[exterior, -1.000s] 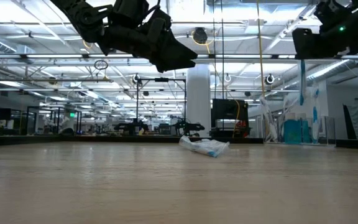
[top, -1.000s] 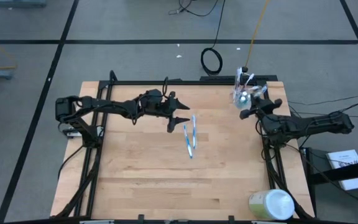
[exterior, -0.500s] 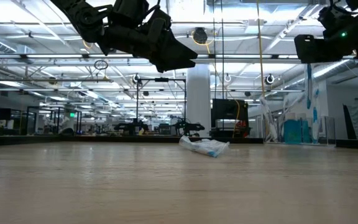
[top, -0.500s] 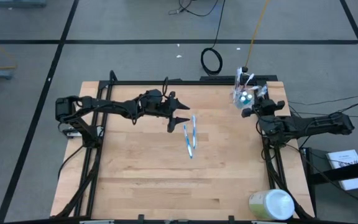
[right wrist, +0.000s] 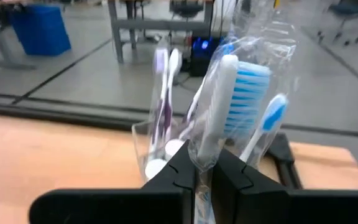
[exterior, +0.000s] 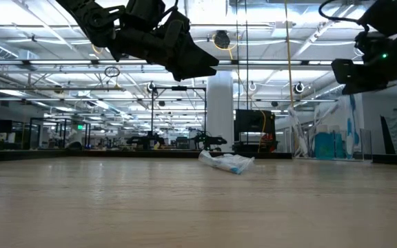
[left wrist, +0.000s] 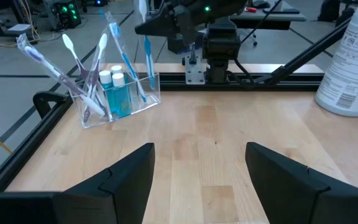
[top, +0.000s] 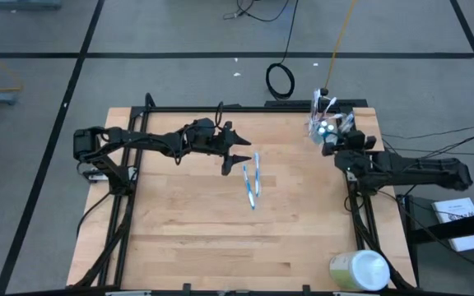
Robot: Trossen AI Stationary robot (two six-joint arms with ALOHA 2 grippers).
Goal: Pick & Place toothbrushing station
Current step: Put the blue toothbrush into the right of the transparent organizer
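The clear plastic cup (top: 321, 125) stands at the table's far right corner, holding several toothbrushes and white-capped teal tubes (left wrist: 114, 93). My right gripper (top: 331, 140) is right next to it, on its near side, shut on a wrapped blue-and-white toothbrush (right wrist: 244, 81). Two blue toothbrushes (top: 252, 181) lie flat at mid-table. My left gripper (top: 243, 150) hovers open just to their far left, above the table, nothing between its fingers (left wrist: 123, 180). My right gripper pinches the wrapped toothbrush's handle (right wrist: 205, 163) between its two fingers (right wrist: 185, 180), just below the bristle head. The brush stands about upright, head up, lifted clear of the table. Its lower end hangs in sight below the fingers.
A large pale green-and-white round container (top: 359, 270) lies at the table's near right corner. Black frame rails (top: 360, 214) run along the table's left, right and far edges. Bare wood (top: 204, 238) lies in front of the two loose brushes.
My right gripper has swung toward the table's far edge and the cup, sunk a little and turned at the wrist, staying shut on the wrapped toothbrush. The toothbrush has gone along with it, clear of the table.
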